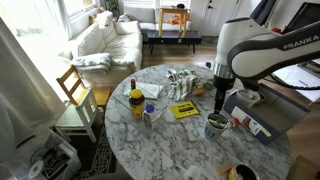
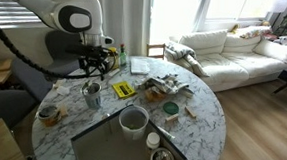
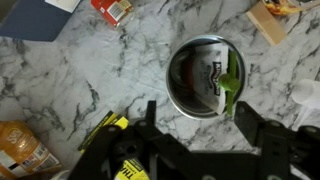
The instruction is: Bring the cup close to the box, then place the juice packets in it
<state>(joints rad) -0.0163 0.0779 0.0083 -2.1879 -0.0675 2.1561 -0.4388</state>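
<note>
1. We are arching our arm (image 1: 250, 45) over and bending it sharply, in both exterior views.
2. We are pointing our wrist (image 1: 220, 72) straight down.
3. We are hanging our gripper (image 3: 197, 112) low, jaws spread wide apart.

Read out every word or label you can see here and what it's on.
"FRANKA": on the robot arm, at the frame edge in an exterior view.
Print on the juice packet inside the cup: blurred, unreadable.
Print on the yellow packet: too small to read.
</note>
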